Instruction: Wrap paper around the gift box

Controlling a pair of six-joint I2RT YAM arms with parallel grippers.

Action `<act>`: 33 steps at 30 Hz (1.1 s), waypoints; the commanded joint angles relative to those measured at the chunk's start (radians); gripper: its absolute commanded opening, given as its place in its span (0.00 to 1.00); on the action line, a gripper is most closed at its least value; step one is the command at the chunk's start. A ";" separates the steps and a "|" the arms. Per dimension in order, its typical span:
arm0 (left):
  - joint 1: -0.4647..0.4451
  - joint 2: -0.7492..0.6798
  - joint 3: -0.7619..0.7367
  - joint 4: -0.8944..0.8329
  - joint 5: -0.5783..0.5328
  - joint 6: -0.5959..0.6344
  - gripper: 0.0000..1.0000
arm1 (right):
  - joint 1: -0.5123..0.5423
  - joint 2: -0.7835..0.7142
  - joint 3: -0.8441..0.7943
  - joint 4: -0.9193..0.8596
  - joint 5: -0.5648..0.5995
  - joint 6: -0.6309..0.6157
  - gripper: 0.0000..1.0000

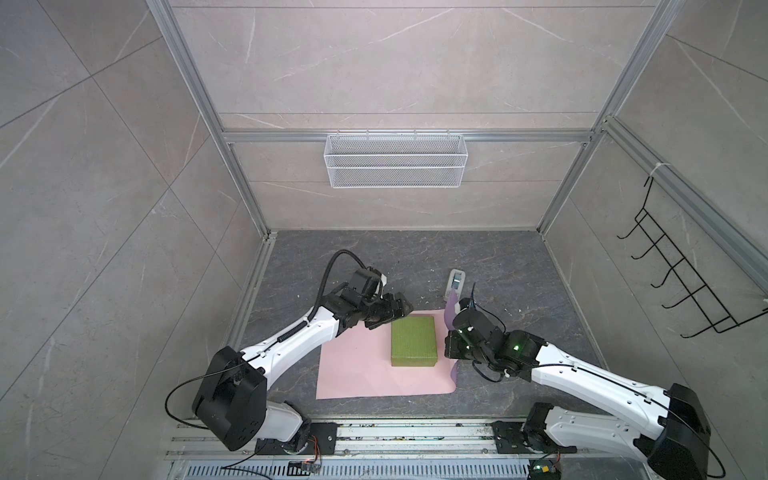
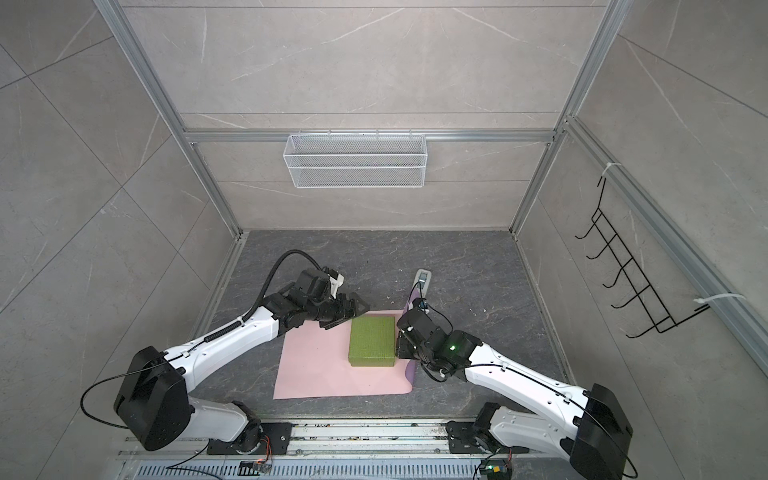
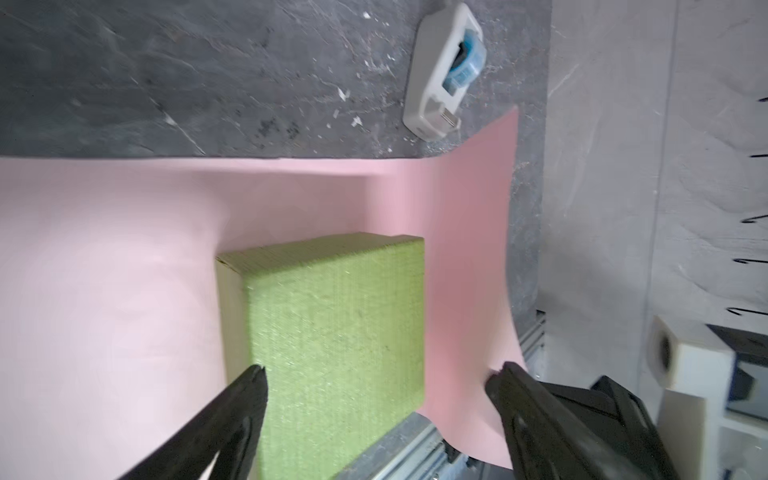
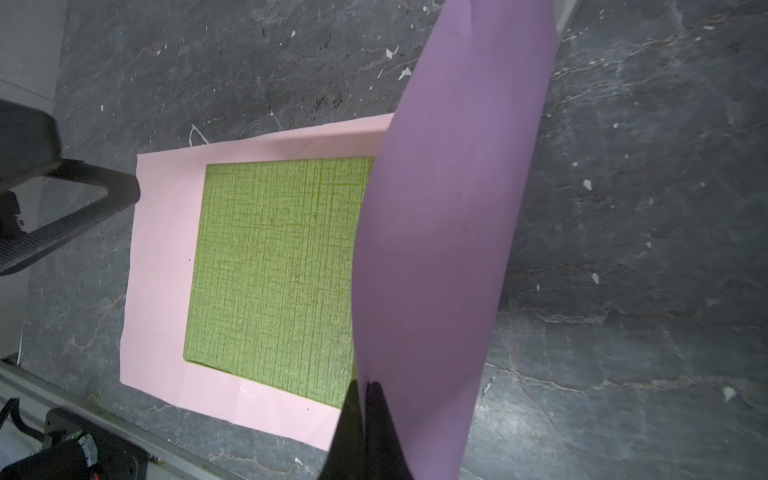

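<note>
Gift box [image 1: 413, 341]: olive, square, woven-textured lid, flat on thin matte pink paper [image 1: 357, 370], toward the sheet's 2 o'clock. Right gripper [image 4: 365, 388] pinches the paper's 3 o'clock edge, curled upright, lilac underside out. Left gripper [image 3: 382, 368] spread wide, holding nothing, at the box's 10 o'clock.

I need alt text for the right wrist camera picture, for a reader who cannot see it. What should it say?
The shut right gripper pinches one edge of the paper and holds it up, lilac face showing, beside the green gift box. The box sits on the flat pink part of the sheet, on a dark stone table.
</note>
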 commanded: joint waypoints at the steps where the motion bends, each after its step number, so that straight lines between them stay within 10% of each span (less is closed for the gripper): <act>1: 0.015 0.076 0.112 -0.051 -0.018 0.173 0.90 | 0.005 -0.013 -0.003 -0.041 0.059 0.029 0.00; 14: 0.011 0.436 0.401 -0.154 0.216 0.337 0.85 | 0.003 -0.044 -0.031 -0.059 0.098 0.033 0.00; 33: -0.005 0.479 0.383 -0.105 0.347 0.266 0.82 | 0.002 -0.046 -0.032 -0.069 0.111 0.030 0.00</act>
